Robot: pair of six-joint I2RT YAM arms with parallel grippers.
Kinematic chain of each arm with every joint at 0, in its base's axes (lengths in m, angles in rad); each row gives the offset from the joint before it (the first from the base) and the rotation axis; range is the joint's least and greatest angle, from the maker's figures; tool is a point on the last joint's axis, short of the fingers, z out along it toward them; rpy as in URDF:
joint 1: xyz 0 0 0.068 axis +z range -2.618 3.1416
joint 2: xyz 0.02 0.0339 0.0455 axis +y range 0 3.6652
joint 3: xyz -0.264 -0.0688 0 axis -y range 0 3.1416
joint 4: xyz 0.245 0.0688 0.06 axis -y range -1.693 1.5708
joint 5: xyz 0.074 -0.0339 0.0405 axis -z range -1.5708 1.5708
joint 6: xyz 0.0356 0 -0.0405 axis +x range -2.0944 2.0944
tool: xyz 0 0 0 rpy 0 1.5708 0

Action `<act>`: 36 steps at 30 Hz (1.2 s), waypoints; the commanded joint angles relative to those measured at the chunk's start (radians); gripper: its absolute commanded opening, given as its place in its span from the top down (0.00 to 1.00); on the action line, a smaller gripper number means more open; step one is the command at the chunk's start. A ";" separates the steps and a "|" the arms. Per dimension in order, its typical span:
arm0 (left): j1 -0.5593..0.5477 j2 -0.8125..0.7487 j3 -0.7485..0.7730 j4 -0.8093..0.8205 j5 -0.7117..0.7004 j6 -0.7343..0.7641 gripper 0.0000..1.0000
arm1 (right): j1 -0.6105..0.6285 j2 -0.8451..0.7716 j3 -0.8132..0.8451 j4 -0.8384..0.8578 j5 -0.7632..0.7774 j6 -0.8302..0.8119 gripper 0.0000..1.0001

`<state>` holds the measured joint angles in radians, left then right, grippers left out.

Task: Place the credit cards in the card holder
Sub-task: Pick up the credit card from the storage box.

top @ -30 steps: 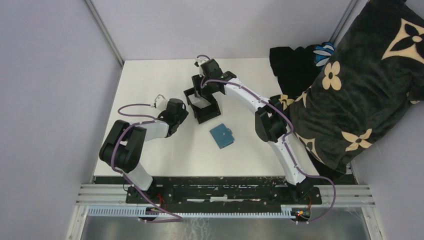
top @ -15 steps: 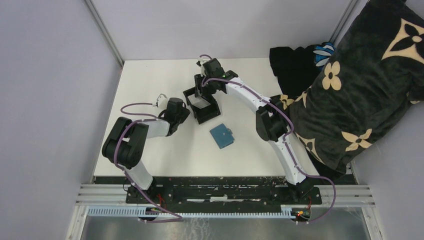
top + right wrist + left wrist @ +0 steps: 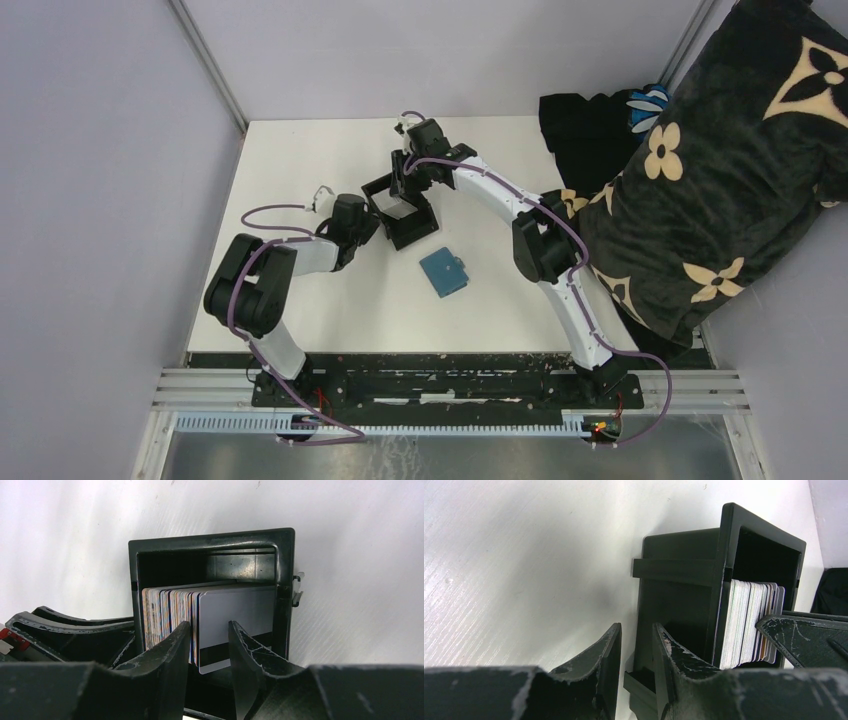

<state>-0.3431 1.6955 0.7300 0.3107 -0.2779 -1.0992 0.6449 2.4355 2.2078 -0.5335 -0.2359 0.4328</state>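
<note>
Right hand has narrowed about thin pale credit cards standing in black open-topped box; grip cannot be told. Left hand likewise, straddling box wall. Closed teal-blue card holder lies nearby on white surface, unfilled.

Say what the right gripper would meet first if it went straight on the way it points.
Probably the frontmost credit card, between its jaws, standing in the black box; depth is unclear.

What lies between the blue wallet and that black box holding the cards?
Nothing: only a strip of bare white table separates the card holder from the black box, seen in the top view.
</note>
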 commanded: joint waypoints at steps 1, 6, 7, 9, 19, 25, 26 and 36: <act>0.004 -0.006 0.037 0.047 0.008 -0.005 0.64 | 0.007 -0.066 -0.012 0.001 -0.026 0.015 0.61; 0.004 -0.006 0.037 0.048 0.008 -0.005 0.64 | 0.010 -0.087 -0.022 0.007 -0.026 0.015 0.63; 0.004 -0.005 0.037 0.048 0.008 -0.005 0.64 | 0.010 -0.092 -0.024 0.007 -0.026 0.015 0.64; 0.004 -0.004 0.037 0.048 0.009 -0.006 0.65 | 0.009 -0.095 -0.027 0.007 -0.025 0.015 0.64; 0.005 0.000 0.035 0.054 0.011 -0.004 0.65 | 0.010 -0.121 -0.038 0.005 -0.023 0.012 0.70; 0.005 -0.002 0.036 0.054 0.012 -0.004 0.66 | 0.016 -0.135 -0.037 -0.006 -0.005 -0.001 0.71; 0.004 -0.002 0.036 0.054 0.012 -0.004 0.65 | 0.016 -0.136 -0.034 -0.010 0.000 -0.006 0.72; 0.004 -0.022 0.020 0.054 0.003 -0.011 0.65 | 0.045 -0.158 -0.027 -0.083 0.154 -0.101 0.78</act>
<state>-0.3424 1.6955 0.7303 0.3172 -0.2783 -1.0992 0.6651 2.3692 2.1658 -0.5865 -0.1696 0.3862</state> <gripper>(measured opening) 0.346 0.228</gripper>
